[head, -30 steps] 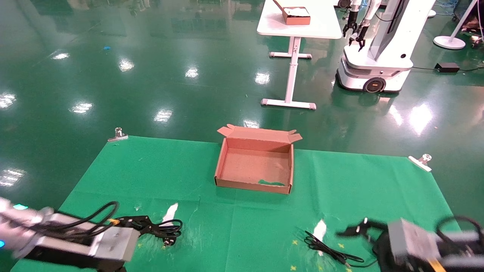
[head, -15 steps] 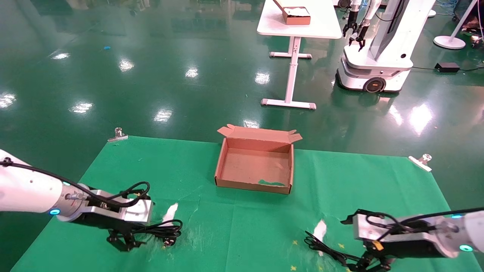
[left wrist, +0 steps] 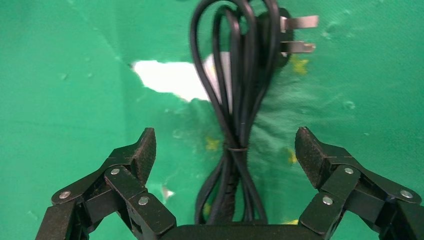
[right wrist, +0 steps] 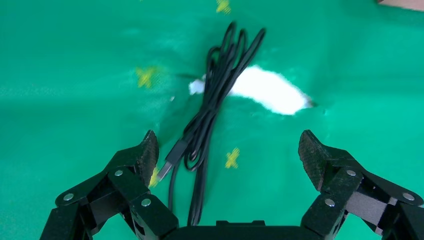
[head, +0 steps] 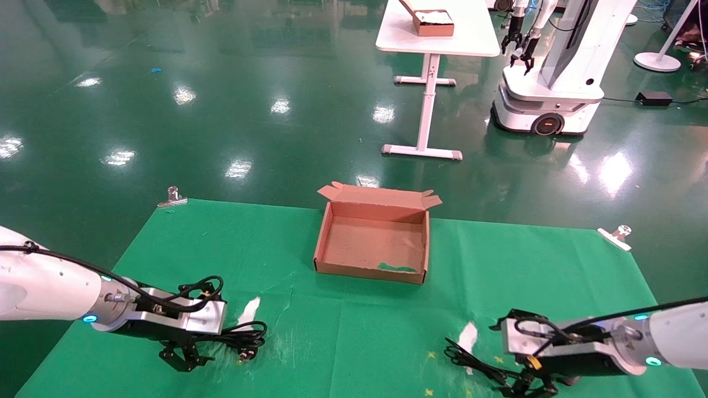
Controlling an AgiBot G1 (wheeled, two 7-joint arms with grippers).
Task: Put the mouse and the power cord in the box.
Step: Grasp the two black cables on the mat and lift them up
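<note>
- Open box (head: 371,250) at the middle of the green-covered counter (head: 525,265), toward the far edge, lid flap folded back past that edge; bare brown floor inside apart from a green scrap by the near wall.
- Wide stretches of bare green cloth on both sides of the box and between it and the two cable bundles near the front edge.
- Metal clips (head: 172,197) at the far corners of the cloth, well apart from everything else.
- Power cord (head: 243,335) (left wrist: 239,107) lying near the front left, loops tied together, plug with two flat prongs at the end away from the arm, partly over a white tear in the cloth.
- Left gripper (head: 182,352) (left wrist: 227,152) low over the counter at the near end of the power cord, pointing down; fingers (left wrist: 142,152) spread wide, one on each side of the bundle, not touching it.
- Thin black cable (head: 470,360) (right wrist: 210,115) coiled near the front right, USB plug showing at one end, crossing another white tear; mouse body itself not to be made out in any view.
- Right gripper (head: 534,385) (right wrist: 230,155) low at the front right edge, just beside the thin cable's near end, pointing down; fingers (right wrist: 315,155) wide apart, straddling the cable with clear cloth between each pad and the strands.
- Both forearms reaching in from the sides, roughly level with the counter, wrists bent downward.
</note>
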